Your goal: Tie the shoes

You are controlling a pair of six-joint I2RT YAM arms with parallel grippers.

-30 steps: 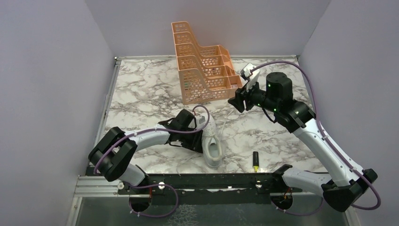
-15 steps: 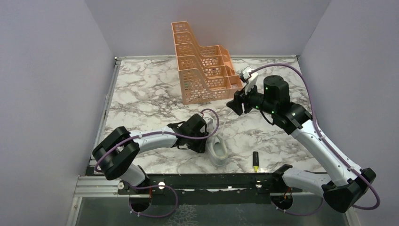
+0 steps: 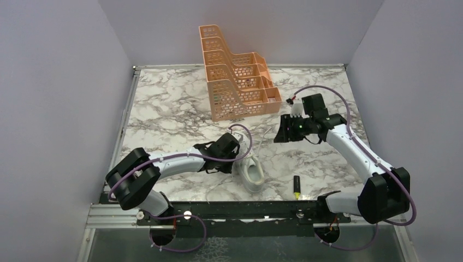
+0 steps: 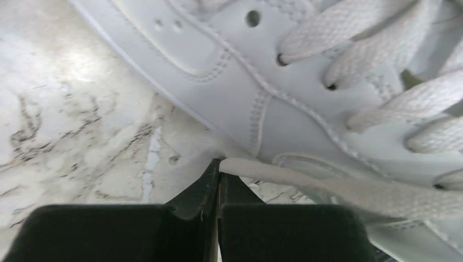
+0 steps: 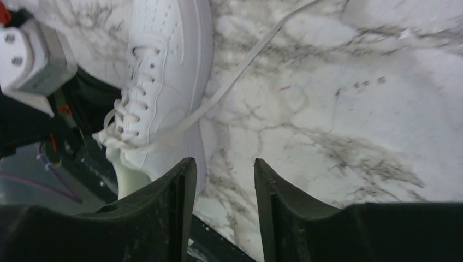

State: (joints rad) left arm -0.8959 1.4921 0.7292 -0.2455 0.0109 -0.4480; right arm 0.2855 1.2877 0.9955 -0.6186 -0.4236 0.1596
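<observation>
Now the left hand [image 4: 218,166], clamped on a lace [image 4: 338,191], should pull gently sideways while the empty, half-open right hand [image 5: 221,169] seeks the free lace [image 5: 240,76].

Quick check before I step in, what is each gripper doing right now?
Left gripper: closed, pinching the shoelace.
Right gripper: open, holding nothing.

You had the orange rack [image 3: 236,82] at the table's [image 3: 164,109] far edge, black marker [image 3: 297,186] lying near its front edge.
</observation>
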